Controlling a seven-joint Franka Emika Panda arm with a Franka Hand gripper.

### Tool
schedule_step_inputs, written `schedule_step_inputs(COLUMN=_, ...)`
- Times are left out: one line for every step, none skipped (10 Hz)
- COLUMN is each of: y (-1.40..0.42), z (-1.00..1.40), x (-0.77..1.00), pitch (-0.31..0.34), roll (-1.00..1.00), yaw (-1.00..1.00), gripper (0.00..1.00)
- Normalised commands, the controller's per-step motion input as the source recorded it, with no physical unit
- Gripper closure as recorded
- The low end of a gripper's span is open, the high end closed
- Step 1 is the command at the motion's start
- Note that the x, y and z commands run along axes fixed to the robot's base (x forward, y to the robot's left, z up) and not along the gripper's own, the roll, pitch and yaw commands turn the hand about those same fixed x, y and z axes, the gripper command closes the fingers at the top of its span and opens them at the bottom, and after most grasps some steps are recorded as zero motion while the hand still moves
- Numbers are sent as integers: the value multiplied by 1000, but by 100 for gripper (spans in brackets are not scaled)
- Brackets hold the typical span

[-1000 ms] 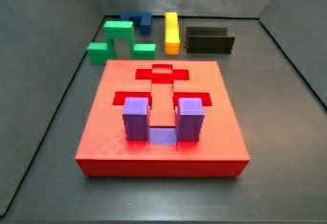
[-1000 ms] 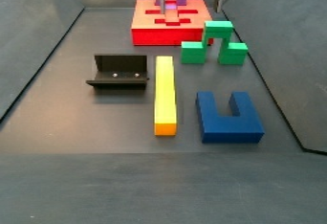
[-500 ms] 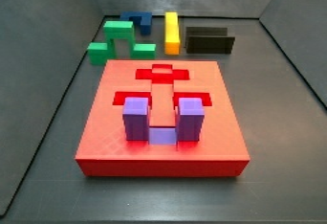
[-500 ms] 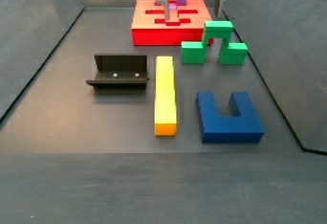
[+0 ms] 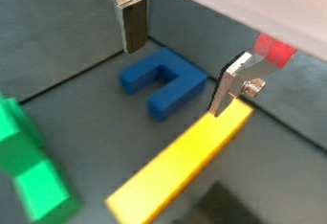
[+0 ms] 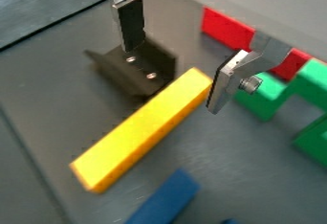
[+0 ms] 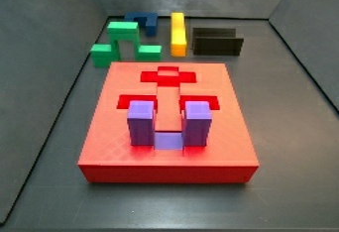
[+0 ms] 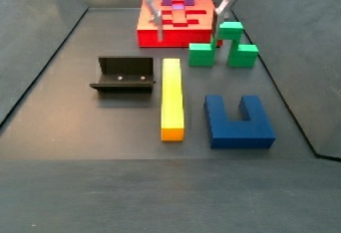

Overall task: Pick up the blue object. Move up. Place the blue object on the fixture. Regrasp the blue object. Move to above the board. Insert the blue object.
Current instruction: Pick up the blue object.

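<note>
The blue object [image 8: 240, 119] is a dark blue U-shaped block lying flat on the floor beside the yellow bar [image 8: 170, 98]. It also shows in a side view [image 7: 143, 23] at the far end. In a wrist view the blue object [image 5: 163, 79] lies below and between the silver fingers [image 5: 132, 22]. My gripper [image 8: 189, 18] hangs open and empty well above the floor; it also shows open in both wrist views [image 5: 177, 79] [image 6: 175, 79]. The black fixture [image 8: 123, 75] stands on the other side of the yellow bar. The red board [image 7: 166, 117] holds a purple piece [image 7: 169, 122].
A green block [image 8: 222, 46] lies between the red board [image 8: 150, 36] and the blue object. The yellow bar [image 6: 141, 132] lies between the fixture [image 6: 132, 68] and the blue object [image 6: 166, 204]. Grey walls close in the floor on all sides.
My gripper has come down a little over the board; its white body and both fingers now show in a side view. No piece has moved.
</note>
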Motion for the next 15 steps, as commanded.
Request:
schedule_step_inputs(y=583, z=-426, x=240, pitch=0, roll=140, yaw=0, gripper=0)
schedule_step_inputs(y=517, z=-529, x=43, pitch=0, roll=157, yaw=0, gripper=0)
schedule_step_inputs(y=231, z=-574, x=-240, pitch=-31, roll=177, yaw=0, gripper=0)
schedule_step_inputs(y=0, z=-526, x=-557, pitch=-50, roll=0, yaw=-60, gripper=0)
schedule_step_inputs(y=0, z=-434, x=-717, pitch=-114, roll=-26, yaw=-114, gripper=0)
schedule_step_inputs(y=0, z=-331, x=-783, pitch=-214, roll=-96, yaw=-177, gripper=0)
schedule_step_inputs(y=60, z=-129, x=-651, pitch=-214, roll=-289, yaw=-203, gripper=0)
schedule_step_inputs(y=111, z=-49, x=-457, pitch=-180, roll=-334, yaw=-117, gripper=0)
schedule_step_inputs(y=103, z=0, x=-234, pitch=-157, roll=-323, yaw=-20, gripper=0)
schedule_step_inputs(y=83, z=0, x=-166, pitch=-106, roll=-284, yaw=0, gripper=0)
schedule_step_inputs(y=0, z=0, x=0, pitch=0, roll=-10, yaw=0, gripper=0)
schedule_step_inputs(y=0, z=-57, x=74, pitch=0, roll=0, yaw=-9, gripper=0)
schedule_step_inputs(y=-69, z=-271, x=217, pitch=11, roll=114, yaw=-17, gripper=0)
schedule_step_inputs(y=-26, z=-320, x=246, pitch=0, roll=111, yaw=0, gripper=0)
schedule_step_inputs(y=0, z=-209, x=131, pitch=34, roll=74, yaw=0, gripper=0)
